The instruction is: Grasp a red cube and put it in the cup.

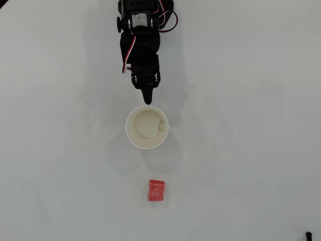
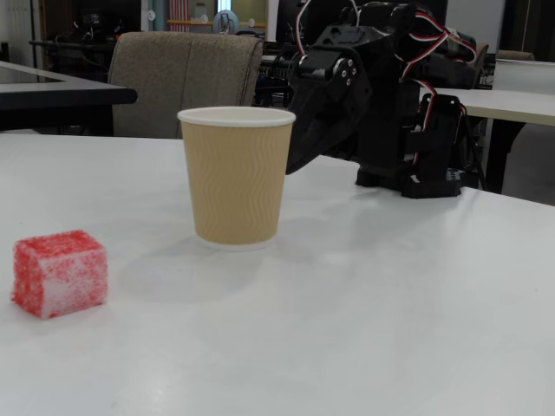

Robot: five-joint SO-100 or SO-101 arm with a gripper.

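Note:
The red cube (image 1: 156,191) (image 2: 60,273) lies alone on the white table, below the cup in the overhead view and to the cup's left in the fixed view. The cup (image 1: 147,127) (image 2: 237,176) stands upright, white-rimmed, cream inside and tan outside, with nothing in it. My black gripper (image 1: 147,99) (image 2: 293,165) hovers just behind the cup's far rim, its fingers pressed together into one point, shut and holding nothing. Cube and gripper are on opposite sides of the cup.
The arm's base (image 2: 408,113) stands at the table's back. A padded chair (image 2: 186,82) and other desks are beyond the table. A small dark object (image 1: 308,234) shows at the bottom right corner of the overhead view.

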